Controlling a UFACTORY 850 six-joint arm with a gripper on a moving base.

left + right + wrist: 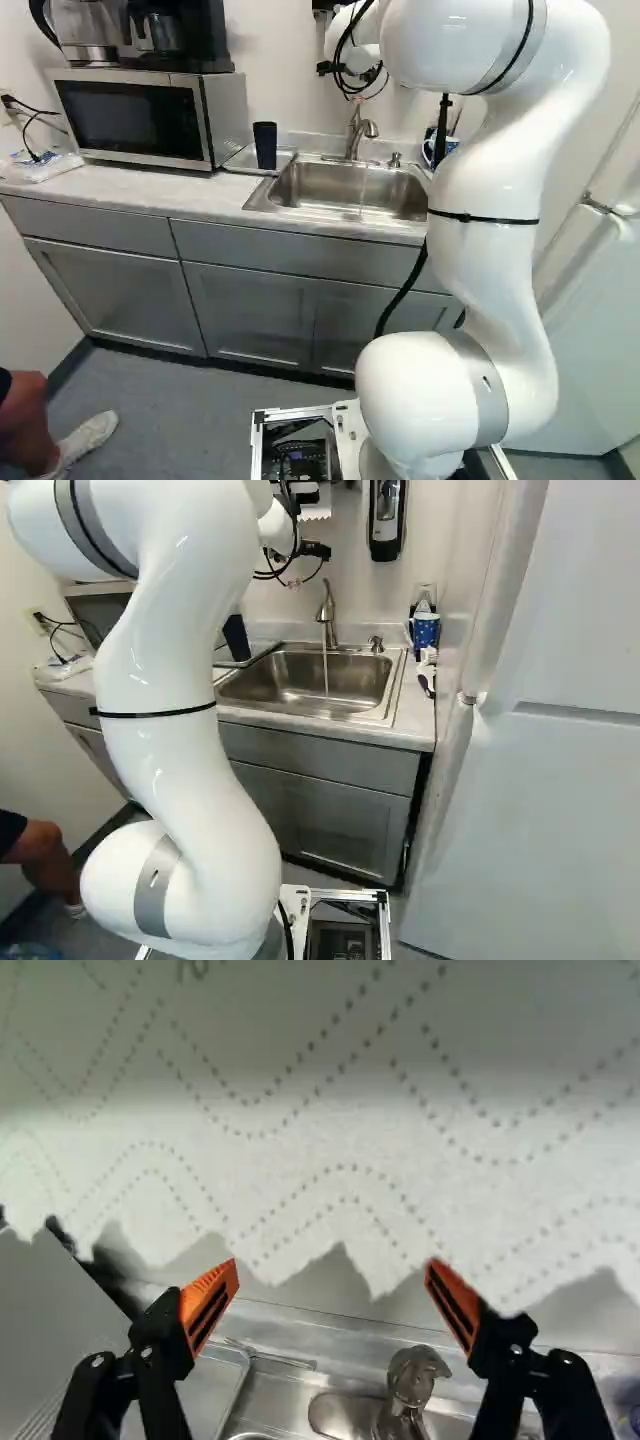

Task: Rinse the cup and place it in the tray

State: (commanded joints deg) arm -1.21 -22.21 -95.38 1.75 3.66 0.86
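Behind the white wrist, my gripper [350,74] is raised near the wall above the sink, partly hidden by cables in the left base view. In the wrist view the gripper [333,1268] stands open, orange pads wide apart, with no object held. The dark cup [265,145] stands on the shallow tray [234,163], between microwave and sink. Part of the tray [210,1390] shows below the gripper in the wrist view. Water runs from the faucet [326,610] into the steel sink [300,680].
A hanging paper towel [320,1180] with a jagged edge is close ahead of the gripper. The microwave [140,115] stands left of the tray, a coffee maker on it. A blue cup [425,630] and a soap dispenser [386,515] are right of the faucet. A refrigerator [540,780] borders the counter.
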